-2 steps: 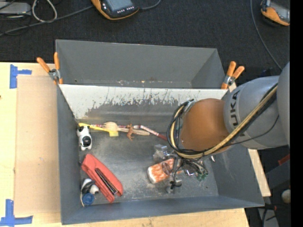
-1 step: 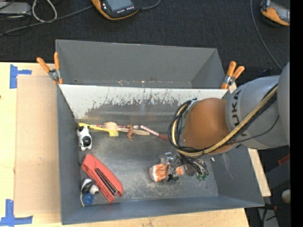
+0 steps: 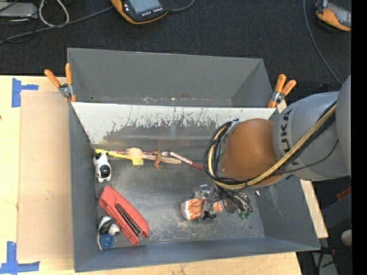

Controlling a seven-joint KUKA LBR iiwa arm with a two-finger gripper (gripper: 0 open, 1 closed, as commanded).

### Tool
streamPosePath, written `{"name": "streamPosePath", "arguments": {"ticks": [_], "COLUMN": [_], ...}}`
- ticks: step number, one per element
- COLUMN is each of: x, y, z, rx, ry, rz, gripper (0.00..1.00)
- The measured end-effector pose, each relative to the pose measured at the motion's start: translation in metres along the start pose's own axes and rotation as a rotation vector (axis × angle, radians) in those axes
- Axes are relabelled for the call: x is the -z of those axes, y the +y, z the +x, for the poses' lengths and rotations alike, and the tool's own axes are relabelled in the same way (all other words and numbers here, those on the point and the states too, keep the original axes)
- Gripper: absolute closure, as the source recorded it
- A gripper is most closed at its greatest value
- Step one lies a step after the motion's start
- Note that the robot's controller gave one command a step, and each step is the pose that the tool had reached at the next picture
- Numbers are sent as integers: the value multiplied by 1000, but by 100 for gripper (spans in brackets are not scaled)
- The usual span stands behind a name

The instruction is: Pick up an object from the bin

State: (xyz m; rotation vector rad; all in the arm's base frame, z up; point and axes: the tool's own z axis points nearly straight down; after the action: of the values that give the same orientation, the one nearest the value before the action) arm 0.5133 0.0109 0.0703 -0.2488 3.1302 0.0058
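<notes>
The gripper [image 3: 222, 204] sits low at the front right of the bin [image 3: 172, 79]; whether it is clenched cannot be told. A small orange-and-white thing [image 3: 192, 209] lies just beside it, on the floor. Well apart at the left side lie a red case [image 3: 122, 213] and a white toy [image 3: 103, 168]

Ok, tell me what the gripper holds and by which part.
Cannot tell: the gripper is low beside a small orange-and-white thing, but whether it grips it is hidden.

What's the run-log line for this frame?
arm: gripper low in bin, front right | nearest: orange-white lump, beside it | grasp: cannot tell | left side: red tool, black-white toy
</notes>
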Motion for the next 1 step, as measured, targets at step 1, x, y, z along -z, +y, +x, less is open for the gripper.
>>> {"name": "streamPosePath", "arguments": {"ticks": [1], "x": [17], "y": [1], "z": [1], "rx": [-2], "ry": [3], "rz": [-1], "gripper": [100]}}
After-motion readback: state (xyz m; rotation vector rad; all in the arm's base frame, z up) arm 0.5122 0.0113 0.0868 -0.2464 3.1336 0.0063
